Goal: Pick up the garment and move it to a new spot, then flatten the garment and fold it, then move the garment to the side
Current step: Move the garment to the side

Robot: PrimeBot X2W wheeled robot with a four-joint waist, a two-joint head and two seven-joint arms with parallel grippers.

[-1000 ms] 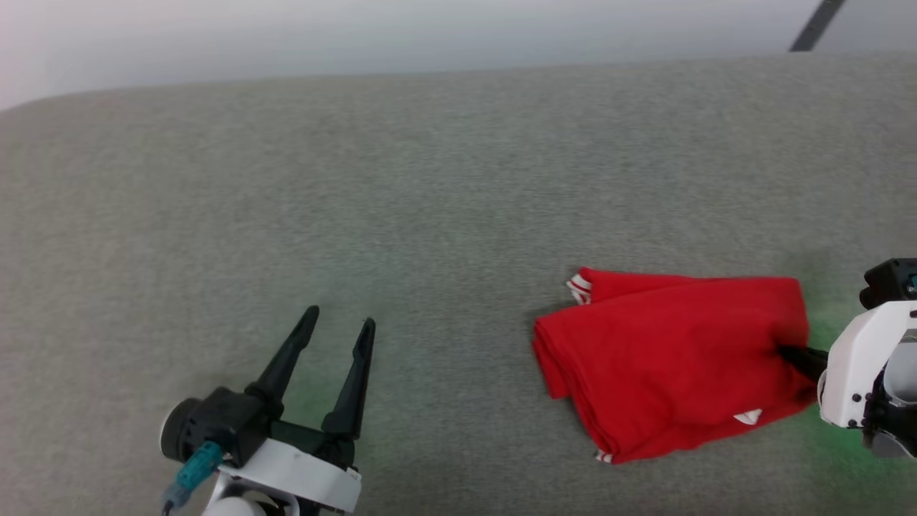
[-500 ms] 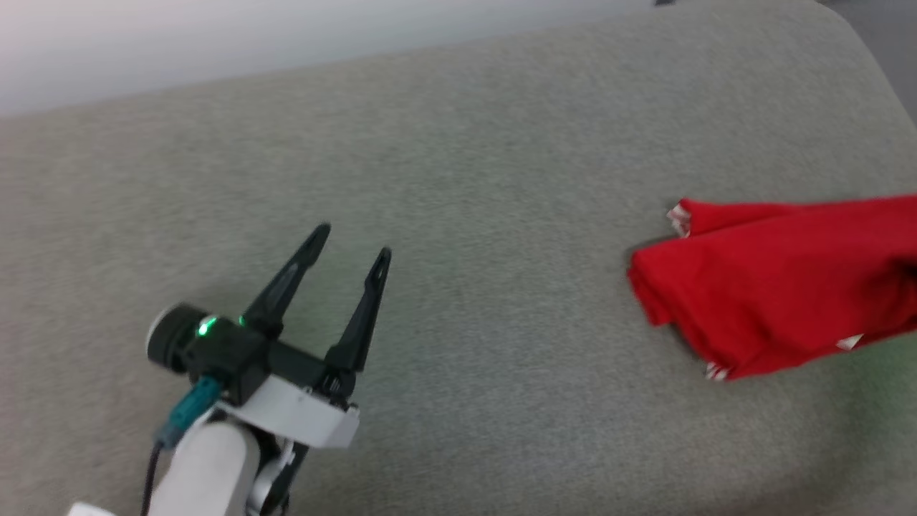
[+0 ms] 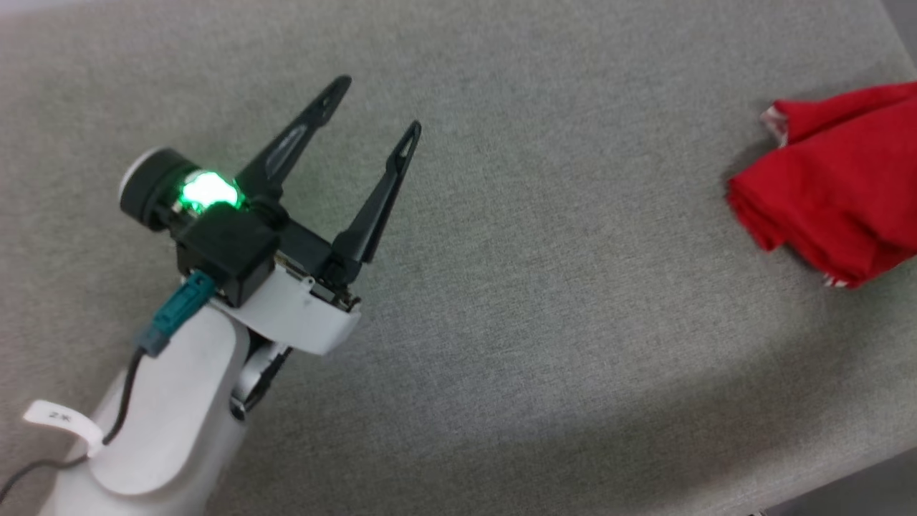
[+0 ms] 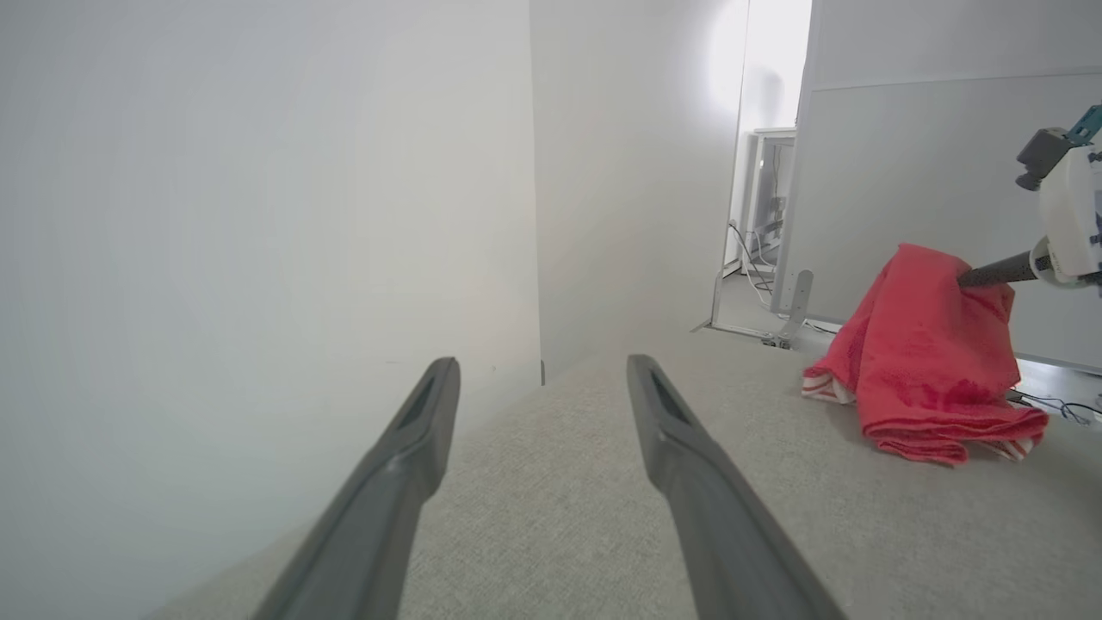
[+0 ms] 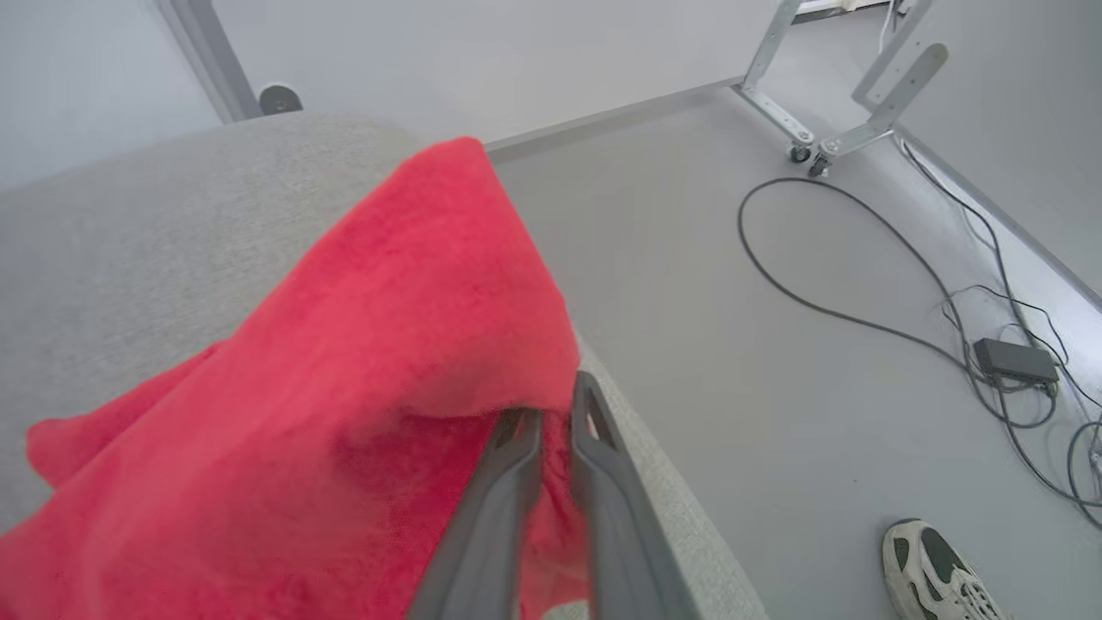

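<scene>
The garment (image 3: pixel 838 179) is a folded red bundle with a bit of striped trim showing, lying at the right end of the grey table (image 3: pixel 544 308). Its right end is lifted off the surface in the left wrist view, where the garment (image 4: pixel 930 362) hangs from my right gripper (image 4: pixel 968 277). In the right wrist view my right gripper (image 5: pixel 555 405) is shut on a fold of the garment (image 5: pixel 344 362) near the table's corner. My left gripper (image 3: pixel 380 107) hovers open over bare table at the left, holding nothing. Small lettering shows on the white tag on my left arm's cable.
The table's right end drops to a grey floor (image 5: pixel 775 362) with cables (image 5: pixel 861 284), a power brick (image 5: pixel 1014 360) and a metal frame foot on castors (image 5: pixel 826 129). A person's shoe (image 5: pixel 943 573) stands on the floor close to the table's corner.
The head camera has turned left and down, so the garment has slid to the picture's right edge. My left gripper has risen nearer the camera, still open. The right gripper keeps hold of the garment.
</scene>
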